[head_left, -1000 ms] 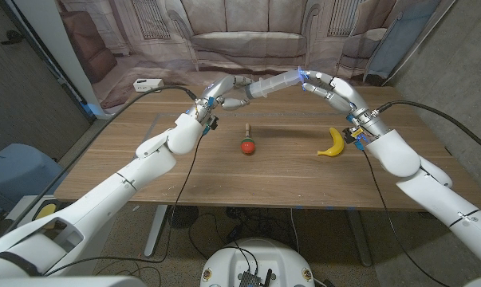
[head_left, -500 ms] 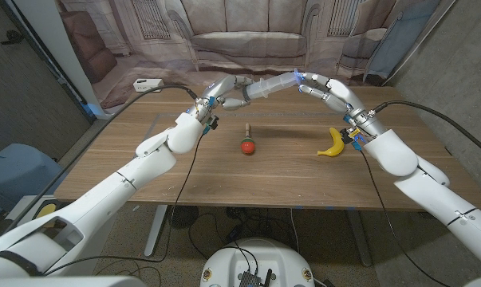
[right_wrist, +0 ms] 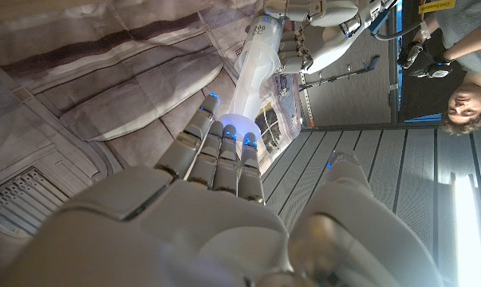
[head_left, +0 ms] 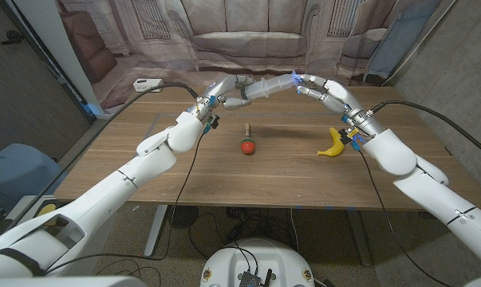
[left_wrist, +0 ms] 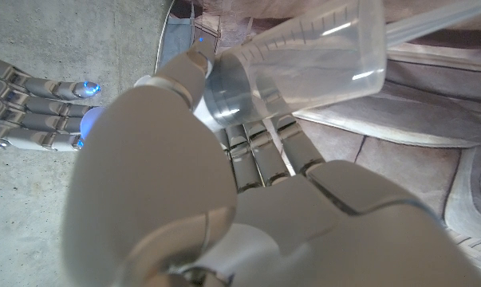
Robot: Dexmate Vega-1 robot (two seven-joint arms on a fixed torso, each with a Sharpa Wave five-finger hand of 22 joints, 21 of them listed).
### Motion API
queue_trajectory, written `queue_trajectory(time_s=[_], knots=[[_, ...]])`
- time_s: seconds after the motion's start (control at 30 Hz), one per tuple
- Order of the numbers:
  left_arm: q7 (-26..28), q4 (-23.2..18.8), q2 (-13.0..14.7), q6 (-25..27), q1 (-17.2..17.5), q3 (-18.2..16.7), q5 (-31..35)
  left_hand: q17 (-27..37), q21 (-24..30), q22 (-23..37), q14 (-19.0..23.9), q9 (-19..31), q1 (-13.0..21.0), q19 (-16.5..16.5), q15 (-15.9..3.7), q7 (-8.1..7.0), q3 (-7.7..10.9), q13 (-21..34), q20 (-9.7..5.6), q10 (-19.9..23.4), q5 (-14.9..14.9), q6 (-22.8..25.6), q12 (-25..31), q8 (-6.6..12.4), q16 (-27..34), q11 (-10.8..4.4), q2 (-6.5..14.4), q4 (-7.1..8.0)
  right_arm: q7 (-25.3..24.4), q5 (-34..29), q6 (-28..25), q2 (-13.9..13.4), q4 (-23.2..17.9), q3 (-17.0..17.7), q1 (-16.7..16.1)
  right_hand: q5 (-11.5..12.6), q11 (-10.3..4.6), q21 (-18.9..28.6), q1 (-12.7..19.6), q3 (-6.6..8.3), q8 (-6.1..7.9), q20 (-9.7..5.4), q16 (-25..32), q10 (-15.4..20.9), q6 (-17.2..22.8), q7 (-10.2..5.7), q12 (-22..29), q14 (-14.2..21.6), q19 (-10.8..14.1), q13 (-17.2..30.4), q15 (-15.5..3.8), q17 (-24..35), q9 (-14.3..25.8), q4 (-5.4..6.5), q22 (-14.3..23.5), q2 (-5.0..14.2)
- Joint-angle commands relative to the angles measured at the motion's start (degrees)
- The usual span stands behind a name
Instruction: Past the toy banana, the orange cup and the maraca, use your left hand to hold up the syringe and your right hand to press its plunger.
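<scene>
Since a second ago the right hand (head_left: 324,89) has crept leftward along the line of the syringe (head_left: 264,88), its lit fingertips now pressed on the plunger end, and the plunger rod showing between barrel and fingers looks shorter; the left hand (head_left: 228,92) holds where it was.

Near to far on the wooden table (head_left: 224,171), matte brown with a straight grain:
- Maraca (head_left: 247,142): round red head toward the robot, thin wooden handle pointing away. Lies alone near mid-table.
- Toy banana (head_left: 333,142): smooth yellow curved shape, lying just beside the right wrist.
- Past both, raised above the far half of the table, the syringe: clear plastic barrel, cylindrical, printed graduations, tilted so its plunger end rises toward the right hand.

Left wrist view: left hand (left_wrist: 224,199), glossy white shell with grey fingers, wraps the syringe (left_wrist: 304,64) at its grey plunger seal; a firm full grasp. The right hand's fingers (left_wrist: 33,112) show beyond.

Right wrist view: right hand (right_wrist: 216,199) has fingers held straight and close together, blue-lit tips against the plunger end of the syringe (right_wrist: 252,76); it grasps nothing, only pushes. The left hand (right_wrist: 316,32) grips the barrel's far end.

Behind the table hangs a printed backdrop (head_left: 248,32), soft cloth with a sofa motif.
</scene>
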Motion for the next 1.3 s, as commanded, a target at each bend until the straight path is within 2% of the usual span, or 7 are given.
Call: queue_trajectory(time_s=[0.03, 0.87, 1.03, 1.3], knots=[[-0.1, 0.7, -0.2, -0.3, -0.5, 0.1, -0.1, 0.1, 1.0, 0.2, 2.0, 0.1, 2.3, 0.6, -2.22, -0.04, 2.12, 0.3, -0.28, 0.6, 0.2, 0.6, 0.0, 0.24, 0.3, -0.03, 4.1, 1.43, 0.7, 0.7, -1.1, -0.4, 0.1, -0.9, 0.8, -0.1, 0.02, -0.1, 0.4, 0.40, 0.14, 0.05, 0.2, 0.6, 0.8, -0.17, 0.3, 0.5, 0.6, 0.3, -0.28, 0.3, 0.2, -0.08, 0.3, 0.07], [-0.7, 3.3, -1.4, -1.2, -2.9, 1.4, 0.1, 0.2, 1.5, 0.2, 2.1, 0.1, 2.5, 0.6, -2.32, -0.03, 2.22, 0.5, -0.36, 0.7, 0.2, 0.5, -0.2, 0.16, 0.4, -0.15, 4.2, 1.44, 1.5, 1.8, -0.7, -0.8, 1.9, -2.6, 2.7, -0.2, 0.16, -0.1, 0.6, 0.44, 0.06, 0.08, 0.2, 0.8, 1.1, -0.02, 0.2, 0.7, 0.7, 0.3, -0.20, 0.4, 0.2, -0.10, 0.3, 0.18], [-0.7, 3.4, -1.6, -0.9, -3.0, 1.5, -0.1, 0.2, 1.6, 0.2, 2.1, 0.1, 2.5, 0.6, -2.30, -0.05, 2.22, 0.5, -0.37, 0.7, 0.1, 0.6, -0.2, 0.17, 0.4, -0.06, 4.3, 1.46, 1.8, 1.9, -1.0, -0.8, 1.9, -3.0, 2.9, -0.3, -0.52, 0.1, 0.6, 0.40, 0.16, 0.03, 0.6, 1.8, 1.7, -0.50, 0.5, 1.9, 1.6, 0.3, -0.88, 0.4, 0.2, -0.11, 0.3, 0.03], [-0.5, 3.1, -1.6, -0.8, -2.8, 1.5, -0.1, 0.2, 1.8, 0.2, 2.1, 0.1, 2.6, 0.5, -2.37, -0.05, 2.25, 0.5, -0.35, 0.7, 0.1, 0.6, -0.3, 0.17, 0.3, -0.18, 4.2, 1.44, 2.8, 2.4, -0.8, -0.9, 2.3, -3.9, 3.8, -0.3, -0.64, 0.2, 0.6, 0.47, 0.17, -0.09, 0.5, 2.0, 1.9, -0.70, 0.4, 2.1, 1.9, 0.3, -0.71, 0.4, 0.3, -0.09, 0.3, 0.07]])
